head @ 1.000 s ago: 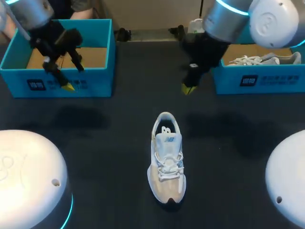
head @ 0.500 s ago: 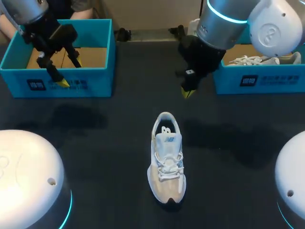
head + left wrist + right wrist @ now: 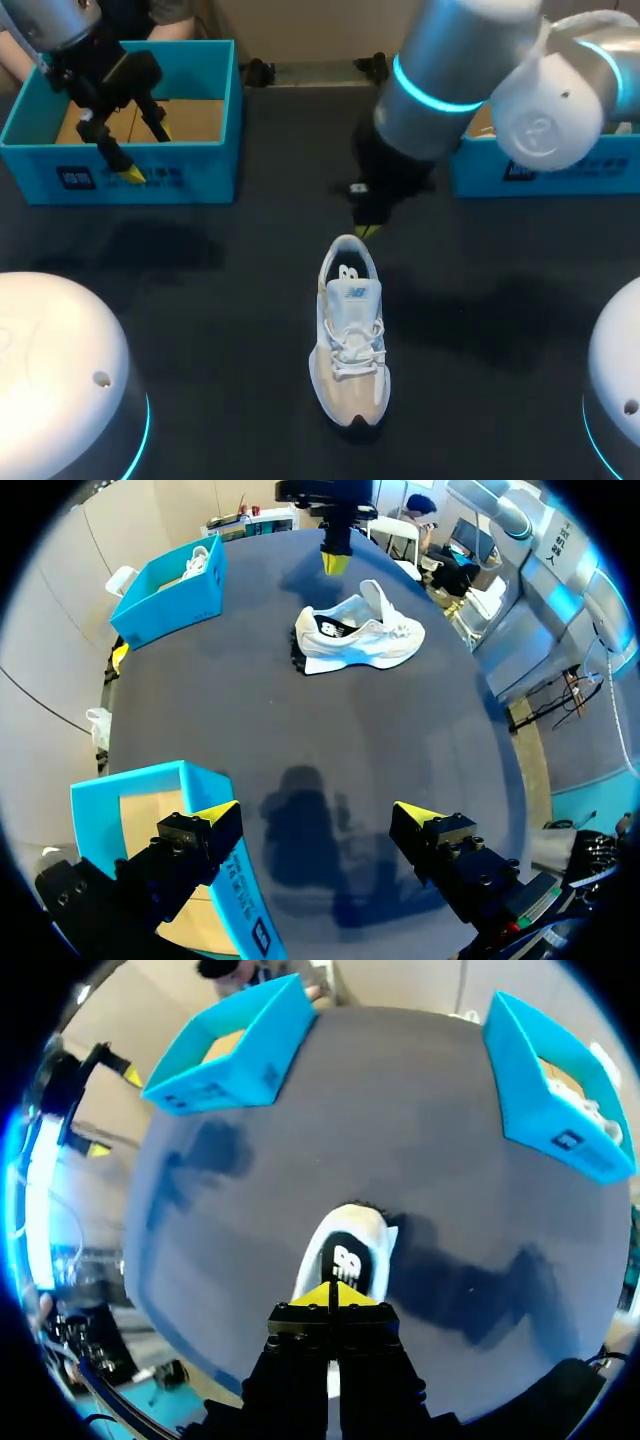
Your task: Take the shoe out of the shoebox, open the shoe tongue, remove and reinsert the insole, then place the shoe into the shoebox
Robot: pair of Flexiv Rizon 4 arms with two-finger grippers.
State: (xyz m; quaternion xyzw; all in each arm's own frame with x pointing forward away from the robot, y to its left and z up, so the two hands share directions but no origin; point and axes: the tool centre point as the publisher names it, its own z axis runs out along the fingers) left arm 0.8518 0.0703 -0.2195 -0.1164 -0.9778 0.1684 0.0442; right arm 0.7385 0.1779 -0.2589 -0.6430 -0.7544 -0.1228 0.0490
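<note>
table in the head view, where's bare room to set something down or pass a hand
Bare table lies left of the shoe, in front of the left shoebox, and right of the shoe, in front of the right shoebox. Crowded: the shoe's heel, where the right gripper hangs, and the left shoebox's front wall, under the left gripper.

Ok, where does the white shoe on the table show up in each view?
Head view: shoe mid-table, heel toward the right gripper.
Left wrist view: shoe far ahead of the left gripper.
Right wrist view: shoe just ahead of the right gripper.
Shared landmark: the empty blue shoebox.
</note>
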